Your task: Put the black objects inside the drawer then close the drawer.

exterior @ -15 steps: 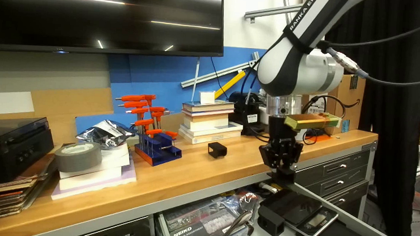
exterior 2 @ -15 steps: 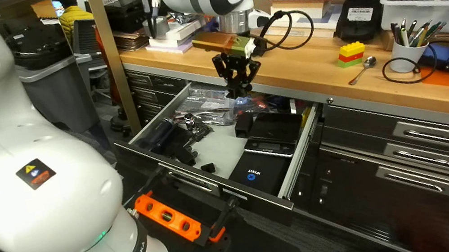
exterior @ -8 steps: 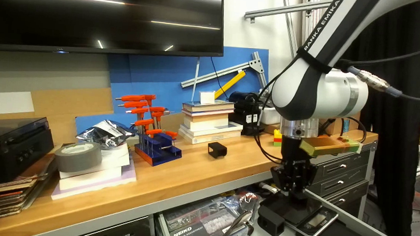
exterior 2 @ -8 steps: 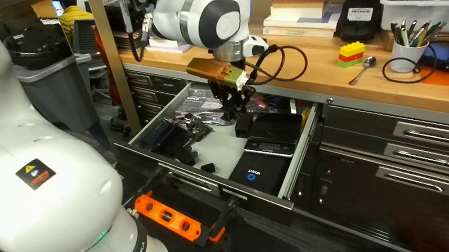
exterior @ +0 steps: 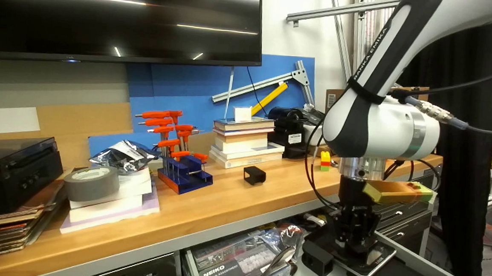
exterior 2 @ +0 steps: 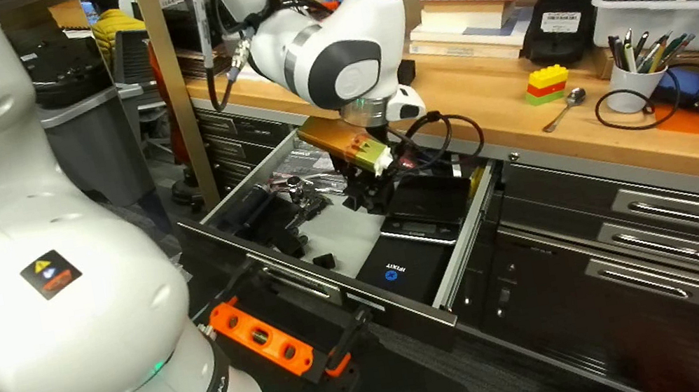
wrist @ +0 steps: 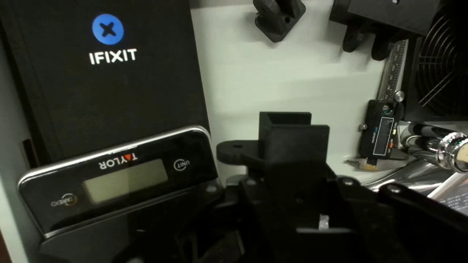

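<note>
Black bracket (wrist: pixel 297 144) clamped fast, my pincer (exterior: pixel 354 243) hangs low over the open drawer (exterior 2: pixel 341 233); a black block (exterior: pixel 318 260) already lies inside, just beside it. A black box (exterior: pixel 254 175) waits on the tabletop (exterior: pixel 225 200), well apart. Release, that box and closing seemingly remain.

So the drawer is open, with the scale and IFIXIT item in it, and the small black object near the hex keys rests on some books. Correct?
The resting place is wrong: the small black object sits directly on the wooden benchtop, as an exterior view shows. The drawer is indeed open, with the scale and IFIXIT item in it.
</note>
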